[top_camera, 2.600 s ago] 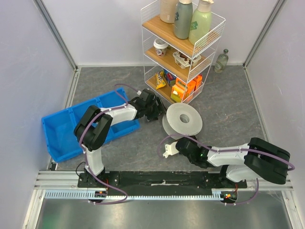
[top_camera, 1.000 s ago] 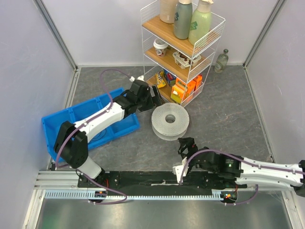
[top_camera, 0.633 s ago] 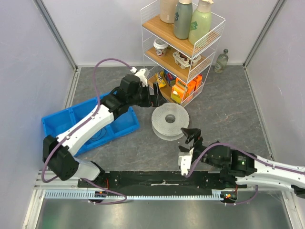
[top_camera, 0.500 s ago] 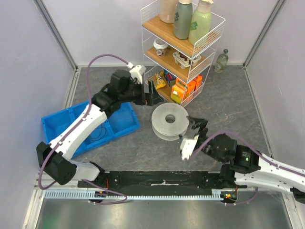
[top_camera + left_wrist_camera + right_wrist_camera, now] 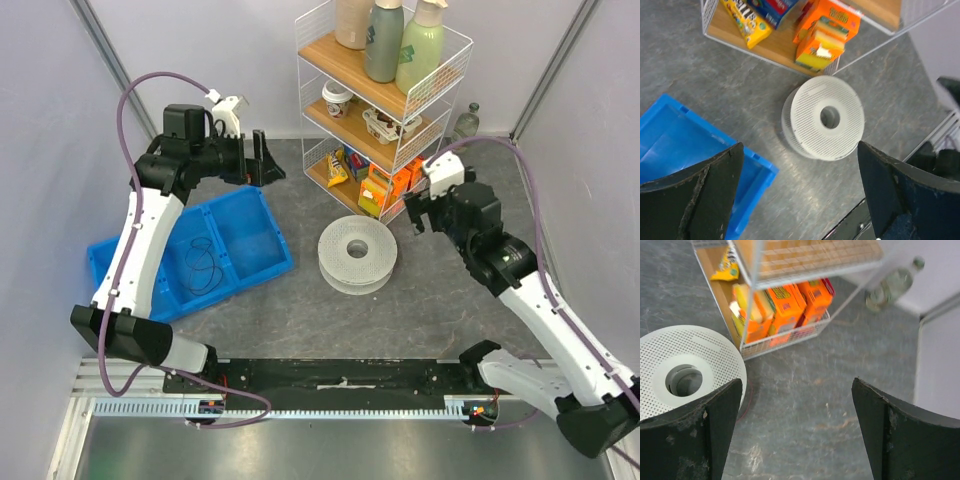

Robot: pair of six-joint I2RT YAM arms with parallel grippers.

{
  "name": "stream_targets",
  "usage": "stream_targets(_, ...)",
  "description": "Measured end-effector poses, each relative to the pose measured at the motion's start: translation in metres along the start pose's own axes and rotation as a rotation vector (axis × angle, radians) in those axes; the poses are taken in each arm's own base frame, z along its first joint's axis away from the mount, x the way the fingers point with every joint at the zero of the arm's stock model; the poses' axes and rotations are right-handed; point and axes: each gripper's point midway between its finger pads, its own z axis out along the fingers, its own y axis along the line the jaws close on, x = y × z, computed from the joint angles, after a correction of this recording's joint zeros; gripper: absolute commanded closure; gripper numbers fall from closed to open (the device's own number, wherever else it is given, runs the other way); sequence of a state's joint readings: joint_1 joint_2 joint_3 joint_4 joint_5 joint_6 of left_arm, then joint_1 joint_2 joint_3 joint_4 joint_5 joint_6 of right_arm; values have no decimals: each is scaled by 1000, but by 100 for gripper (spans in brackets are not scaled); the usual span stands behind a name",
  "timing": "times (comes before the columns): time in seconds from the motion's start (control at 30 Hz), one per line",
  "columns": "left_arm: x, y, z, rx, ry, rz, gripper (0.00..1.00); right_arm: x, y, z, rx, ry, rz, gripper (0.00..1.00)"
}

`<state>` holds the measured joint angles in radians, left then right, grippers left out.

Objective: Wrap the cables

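A white perforated spool (image 5: pixel 357 253) lies flat on the grey table in front of the wire shelf; it also shows in both wrist views, spool (image 5: pixel 822 117) and spool (image 5: pixel 686 371). A thin black cable (image 5: pixel 198 264) lies looped inside the blue bin (image 5: pixel 250 262). A fine red line (image 5: pixel 747 399) curves along the spool's base. My left gripper (image 5: pixel 260 160) hangs open high above the bin's far end, nothing between its fingers (image 5: pixel 695 200). My right gripper (image 5: pixel 424 209) is open and empty, raised right of the spool, by the shelf's corner.
The wire shelf (image 5: pixel 440 75) holds bottles, cups and orange snack boxes (image 5: pixel 790 305) at the back. A glass bottle (image 5: pixel 463 127) stands right of it, near the back wall. The blue bin's corner (image 5: pixel 762 172) sits left of the spool.
Both arms have lifted away from the spool: the left swung up and back-left over the bin, the right rose from the front edge to the shelf's right. The spool, tilted earlier, lies flat.
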<state>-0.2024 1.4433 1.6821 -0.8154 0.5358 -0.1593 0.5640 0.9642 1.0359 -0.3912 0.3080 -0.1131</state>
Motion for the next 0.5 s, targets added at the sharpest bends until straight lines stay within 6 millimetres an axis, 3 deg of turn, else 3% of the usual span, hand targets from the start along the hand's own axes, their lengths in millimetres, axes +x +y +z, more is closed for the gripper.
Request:
stream_targets(0.17, 24, 23, 5, -70, 65, 88, 1, 36, -43, 9, 70, 100, 197, 2)
stream_targets(0.27, 58, 40, 13, -114, 141, 105, 1, 59, -64, 10, 115, 148, 268, 2)
stream_targets(0.4, 95, 49, 17, -171, 223, 147, 1, 78, -71, 11, 125, 191, 305, 2)
stream_targets(0.5, 105, 44, 18, -193, 240, 198, 1, 81, -71, 12, 118, 196, 311, 2)
